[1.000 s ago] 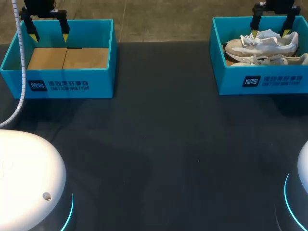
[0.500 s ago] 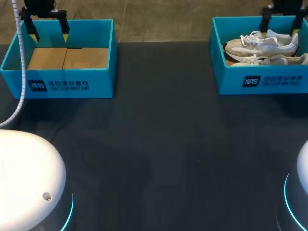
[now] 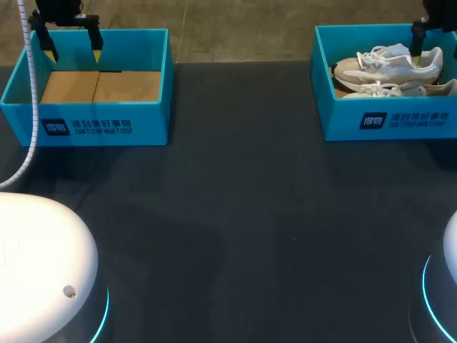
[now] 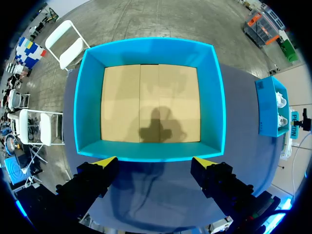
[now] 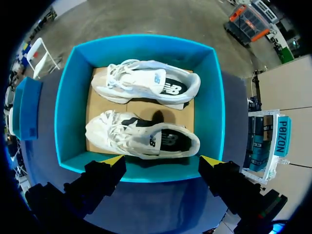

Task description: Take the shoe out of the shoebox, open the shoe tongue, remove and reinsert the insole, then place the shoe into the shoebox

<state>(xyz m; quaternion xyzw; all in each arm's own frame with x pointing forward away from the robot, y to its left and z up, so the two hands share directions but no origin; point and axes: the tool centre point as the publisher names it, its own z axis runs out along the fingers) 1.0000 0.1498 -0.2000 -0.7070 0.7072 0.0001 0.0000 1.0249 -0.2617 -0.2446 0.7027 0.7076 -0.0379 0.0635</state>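
Our right hand hangs spread wide with nothing between its fingers, above the near wall of the shoebox. Two pale shoes lie side by side under and just ahead of it: the nearer shoe close to the fingertips, the second shoe beyond it. Our left hand is likewise spread and holds nothing, poised over the near wall of an empty box whose cardboard floor lies ahead of it. We judge the lift has not yet begun. Coming straight down risks striking the box wall and shoving the box across the desk. The shoes sit close together with loose laces, so a careless close could pinch laces, snag both shoes, or crush the soft upper.
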